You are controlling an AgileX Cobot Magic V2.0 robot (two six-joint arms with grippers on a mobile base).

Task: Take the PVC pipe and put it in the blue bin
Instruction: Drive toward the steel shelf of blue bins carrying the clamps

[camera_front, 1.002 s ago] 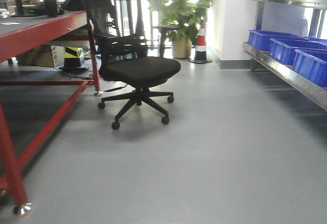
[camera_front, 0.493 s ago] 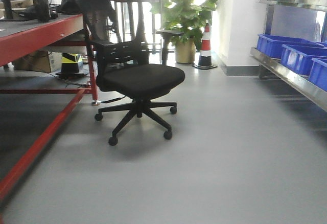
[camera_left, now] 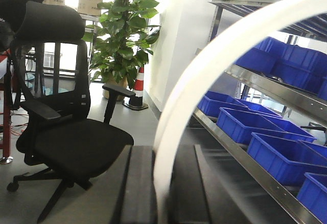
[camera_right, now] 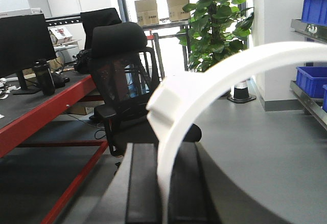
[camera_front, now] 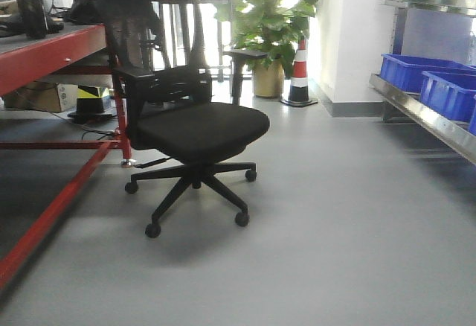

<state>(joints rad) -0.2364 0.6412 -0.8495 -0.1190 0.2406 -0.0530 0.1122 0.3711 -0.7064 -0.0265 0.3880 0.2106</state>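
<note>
A white curved PVC pipe (camera_left: pixel 204 65) arcs up and to the right from between the left gripper's black fingers. My left gripper (camera_left: pixel 163 193) is shut on it. The right wrist view shows a white curved pipe (camera_right: pixel 214 75) with a thicker coupling (camera_right: pixel 171 98), and my right gripper (camera_right: pixel 164 183) is shut on it. Blue bins (camera_left: pixel 265 155) stand in rows on a metal rack at the right. They also show in the front view (camera_front: pixel 416 69) and the right wrist view (camera_right: pixel 311 75). Neither gripper nor the pipe shows in the front view.
A black office chair (camera_front: pixel 190 129) stands on the grey floor ahead left. A red-framed table (camera_front: pixel 52 50) runs along the left. A potted plant (camera_front: pixel 268 21) and a striped cone (camera_front: pixel 299 73) stand at the back. The metal rack's edge (camera_front: pixel 428 121) runs along the right.
The front view has moved forward and swung left. The chair looks larger and nearer, the red table leg has left the frame, and the blue bins have slid toward the right edge.
</note>
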